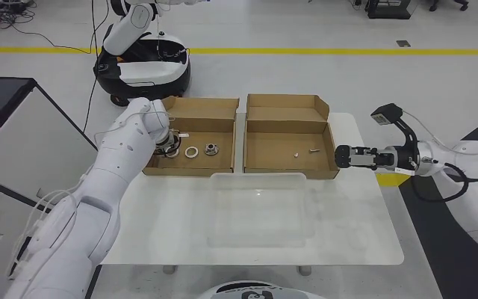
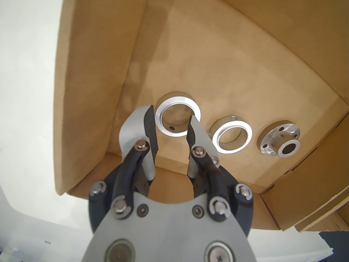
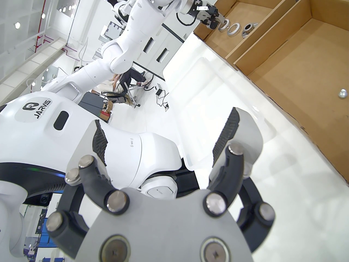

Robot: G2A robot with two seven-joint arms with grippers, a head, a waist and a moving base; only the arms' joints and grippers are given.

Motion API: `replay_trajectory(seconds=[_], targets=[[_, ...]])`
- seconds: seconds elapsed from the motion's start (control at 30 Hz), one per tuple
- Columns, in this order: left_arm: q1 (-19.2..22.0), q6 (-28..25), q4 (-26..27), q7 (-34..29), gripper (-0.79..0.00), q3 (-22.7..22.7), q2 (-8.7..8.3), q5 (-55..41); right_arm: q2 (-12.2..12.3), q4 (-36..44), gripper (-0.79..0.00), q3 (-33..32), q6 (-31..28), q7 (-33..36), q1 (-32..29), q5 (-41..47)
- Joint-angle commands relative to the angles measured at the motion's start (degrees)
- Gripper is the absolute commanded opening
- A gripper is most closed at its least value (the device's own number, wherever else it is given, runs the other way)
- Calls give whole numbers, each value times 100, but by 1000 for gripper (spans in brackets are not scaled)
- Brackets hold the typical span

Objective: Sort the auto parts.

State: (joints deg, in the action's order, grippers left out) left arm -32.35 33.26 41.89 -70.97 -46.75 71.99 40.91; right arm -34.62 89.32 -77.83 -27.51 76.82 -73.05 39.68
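Clear plastic tray (image 1: 258, 179) lies nearest the robot on the table (image 1: 358, 239), with two cardboard boxes just behind it. The right tool (image 3: 166, 129) hangs off the table's right side, just beside the right box (image 1: 287, 138). Its jaws are spread wide and hold nothing. Two small fasteners (image 1: 297, 155) lie near each other on that box's floor.

The work is in the left box (image 2: 218, 55). The left tool (image 2: 171, 114) points down over a metal collar ring (image 2: 174, 98) that lies flat on the cardboard, near the box's left wall. Its jaws are partly open: one black pad is at the ring's outer edge, and the other crosses the rim opposite. I cannot tell whether either pad touches the metal, and the ring looks to be resting on the floor rather than gripped. A second ring (image 2: 234, 123) lies just beside it and a flanged hub (image 2: 275, 137) beyond that, the three in a row and apart.

I judge this to be a set-down among like parts, though it could be a pick. For a set-down, the jaws should open fully and the tool should rise straight up, so that neither pad drags the ring into its neighbour. For a pick, the tool should centre both pads outside the rim before closing.
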Motion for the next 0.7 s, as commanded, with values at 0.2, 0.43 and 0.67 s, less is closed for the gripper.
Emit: replay_trajectory(seconds=[0.2, 0.43, 0.67], targets=[[1, -52, 210, 22, -52, -171, -43, -12, 0, 0, 0, 0, 0, 0, 0, 0], [-297, -418, 1127, 273, 0, -535, -192, -95, 0, 0, 0, 0, 0, 0, 0, 0], [-1094, -1083, 2523, 309, 0, -1268, -462, -449, 0, 0, 0, 0, 0, 0, 0, 0]])
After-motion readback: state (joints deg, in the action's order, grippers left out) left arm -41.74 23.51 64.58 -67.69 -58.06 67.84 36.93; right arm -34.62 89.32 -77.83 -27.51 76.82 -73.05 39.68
